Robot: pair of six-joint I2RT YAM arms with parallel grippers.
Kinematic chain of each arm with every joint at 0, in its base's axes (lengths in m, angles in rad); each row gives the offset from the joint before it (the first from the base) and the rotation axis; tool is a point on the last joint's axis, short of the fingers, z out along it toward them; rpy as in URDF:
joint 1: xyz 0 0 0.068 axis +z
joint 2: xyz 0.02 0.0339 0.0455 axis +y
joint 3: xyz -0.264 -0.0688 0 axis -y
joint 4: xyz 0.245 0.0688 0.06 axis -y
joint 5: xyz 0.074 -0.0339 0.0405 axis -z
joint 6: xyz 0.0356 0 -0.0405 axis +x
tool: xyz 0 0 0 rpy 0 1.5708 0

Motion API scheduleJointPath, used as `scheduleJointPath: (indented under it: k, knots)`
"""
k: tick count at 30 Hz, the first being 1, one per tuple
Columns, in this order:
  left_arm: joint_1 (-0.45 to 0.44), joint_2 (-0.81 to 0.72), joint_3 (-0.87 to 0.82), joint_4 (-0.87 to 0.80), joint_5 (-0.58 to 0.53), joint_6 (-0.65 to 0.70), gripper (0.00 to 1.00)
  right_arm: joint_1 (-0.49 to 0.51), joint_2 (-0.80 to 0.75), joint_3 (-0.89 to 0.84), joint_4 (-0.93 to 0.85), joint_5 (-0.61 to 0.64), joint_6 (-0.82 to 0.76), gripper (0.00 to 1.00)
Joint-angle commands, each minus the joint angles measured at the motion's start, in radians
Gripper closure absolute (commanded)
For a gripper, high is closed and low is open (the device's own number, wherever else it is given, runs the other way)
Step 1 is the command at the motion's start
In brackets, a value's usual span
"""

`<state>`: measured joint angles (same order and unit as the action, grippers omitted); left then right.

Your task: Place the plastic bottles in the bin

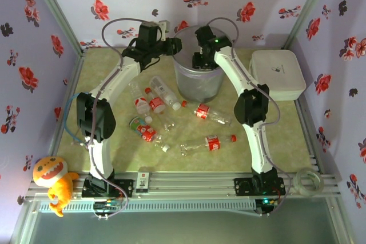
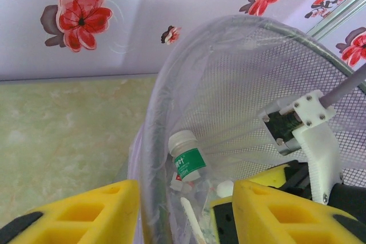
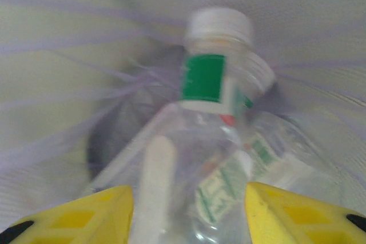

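Left gripper of mine stands partly open with nothing pinched. Its yellow fingers straddle the near rim of the bin, one outside the mesh wall and the other inside. Just ahead of the inner finger, down in the bin, is a clear bottle with a white cap and a green label; the label carries white letters I cannot read. To its right, my right gripper hangs inside the bin with that bottle's body between its fingers, cap pointing away. The view is blurred, so I cannot tell whether I grip it. Behind both grippers, toward my bases, red-labelled bottles lie loose on the table, their print too small to read. Right of my right gripper sits a white box.
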<state>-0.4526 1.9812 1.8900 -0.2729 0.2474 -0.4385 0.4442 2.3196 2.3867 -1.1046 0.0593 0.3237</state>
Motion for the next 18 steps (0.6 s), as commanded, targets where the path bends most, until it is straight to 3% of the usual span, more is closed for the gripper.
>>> scheduleJointPath:
  k: [1, 10, 18]
  knots:
    - [0.003, 0.002, 0.017, -0.033, 0.004, 0.020, 0.53, -0.010, -0.058, -0.035, -0.080, 0.108, 0.016, 0.46]
    - [0.004, -0.019, 0.000, -0.016, -0.001, 0.012, 0.54, -0.012, -0.110, -0.024, -0.064, 0.053, 0.017, 0.47]
    - [0.004, -0.038, -0.018, -0.008, -0.001, 0.018, 0.54, -0.002, -0.365, -0.256, 0.248, -0.193, 0.001, 0.46]
